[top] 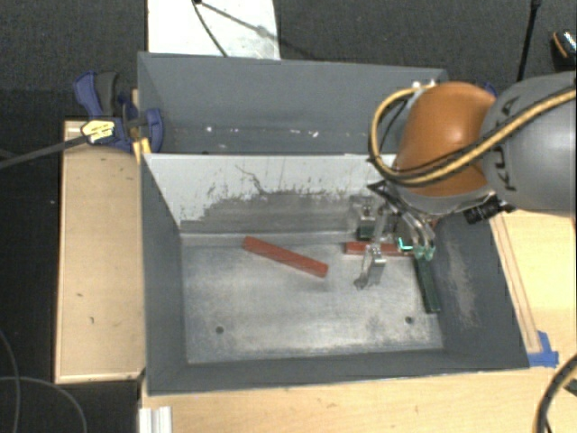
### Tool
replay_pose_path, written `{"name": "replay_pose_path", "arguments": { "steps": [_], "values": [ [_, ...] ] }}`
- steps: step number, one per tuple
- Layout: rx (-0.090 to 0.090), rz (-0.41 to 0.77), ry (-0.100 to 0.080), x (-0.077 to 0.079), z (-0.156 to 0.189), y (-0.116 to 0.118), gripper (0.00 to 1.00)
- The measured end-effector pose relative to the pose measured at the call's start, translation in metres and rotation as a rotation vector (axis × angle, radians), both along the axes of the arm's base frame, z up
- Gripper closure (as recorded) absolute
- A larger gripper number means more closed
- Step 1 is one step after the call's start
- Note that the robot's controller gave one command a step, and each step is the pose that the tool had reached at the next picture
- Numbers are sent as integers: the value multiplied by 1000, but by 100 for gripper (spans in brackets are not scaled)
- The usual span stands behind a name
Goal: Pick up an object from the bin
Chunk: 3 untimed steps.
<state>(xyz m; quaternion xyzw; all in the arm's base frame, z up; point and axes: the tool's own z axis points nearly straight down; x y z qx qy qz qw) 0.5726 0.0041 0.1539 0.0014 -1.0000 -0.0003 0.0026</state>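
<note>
Gripper [370,273] low over the floor of the bin [270,332] by the right wall, jaws spread or pressed together: cannot tell; 1 dark green stick [426,287] lies just beside it on the view's right, 1 red flat stick [284,257] flat and apart on its left.

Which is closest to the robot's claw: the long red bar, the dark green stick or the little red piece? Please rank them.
1. little red piece, right beside the gripper.
2. dark green stick, by the right wall.
3. long red bar, mid-floor on the left.
</note>
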Motion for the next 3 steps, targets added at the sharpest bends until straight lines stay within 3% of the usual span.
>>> {"name": "replay_pose_path", "arguments": {
  "steps": [1,2,3],
  "values": [
    [2,90,-1,12,-88,38,0],
    [1,86,-8,14,-83,36,100],
    [1,329,-17,0,109,74,100]
  ]
}}
